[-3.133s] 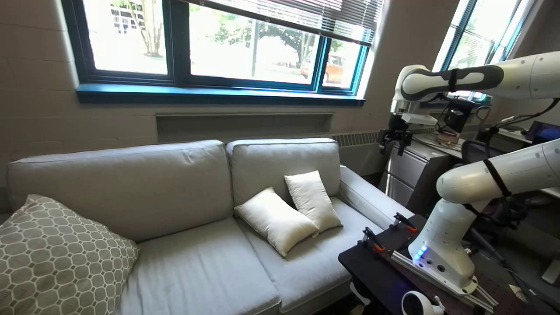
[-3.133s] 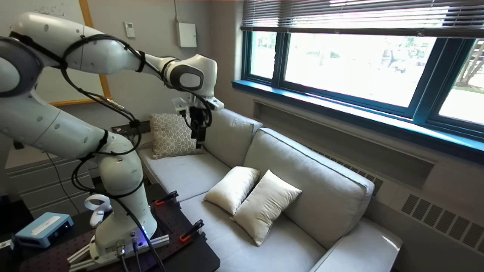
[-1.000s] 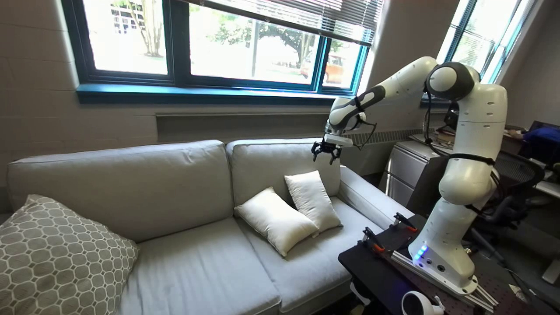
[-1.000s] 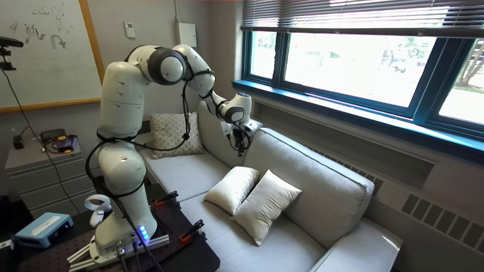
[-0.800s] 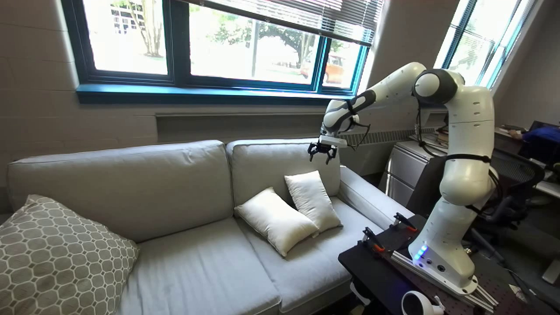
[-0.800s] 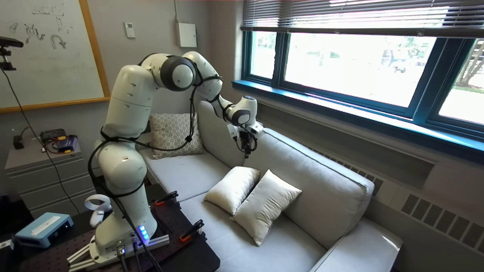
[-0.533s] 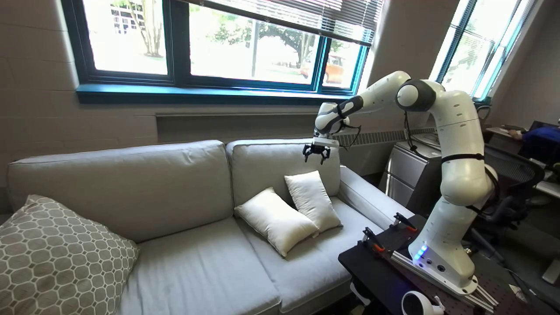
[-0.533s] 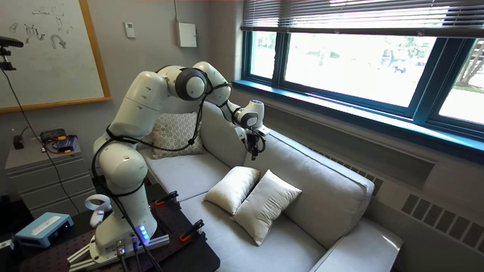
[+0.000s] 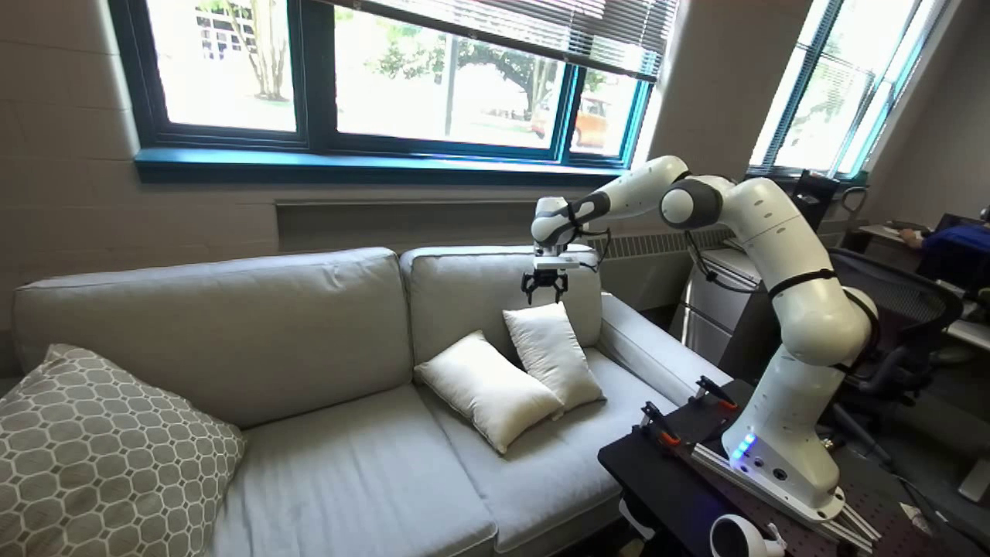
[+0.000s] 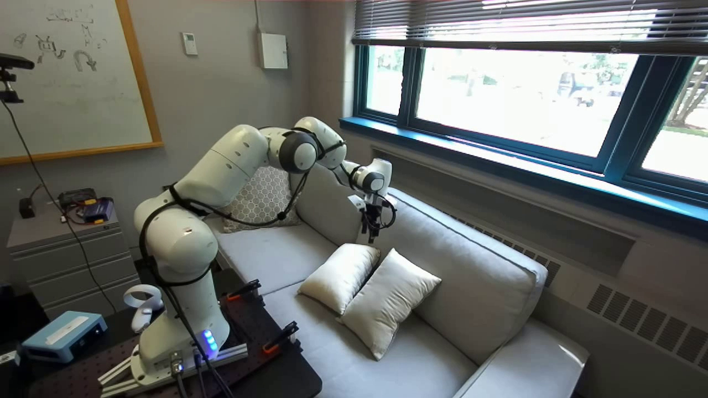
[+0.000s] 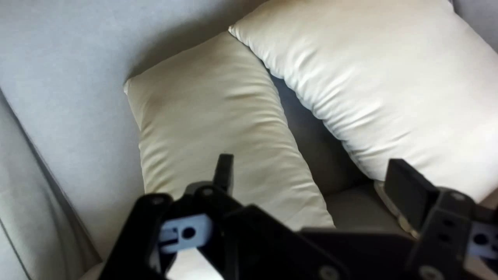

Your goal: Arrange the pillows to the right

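Note:
Two cream-white pillows rest on the sofa's seat near its armrest. The pillow nearer the armrest (image 9: 553,356) leans against the backrest; it also shows in an exterior view (image 10: 391,301) and in the wrist view (image 11: 218,124). The pillow farther from it (image 9: 489,391), also in an exterior view (image 10: 338,276) and the wrist view (image 11: 389,89), touches it at one corner. My gripper (image 9: 544,295) is open and empty, pointing down by the backrest. It hovers near the leaning pillow's top, also in an exterior view (image 10: 371,237). In the wrist view its fingers (image 11: 311,171) straddle the gap between pillows.
The sofa backrest (image 9: 495,282) stands close behind the gripper. The front of the seat lies between the pillows and the robot's table (image 9: 657,472), which has clamps on its edge. A larger grey patterned pillow (image 9: 116,456) is at the sofa's far end.
The arm has swung in from beside the sofa to over the pillows. Over the last second the gripper has lowered and moved farther along the backrest. The pillows have not moved.

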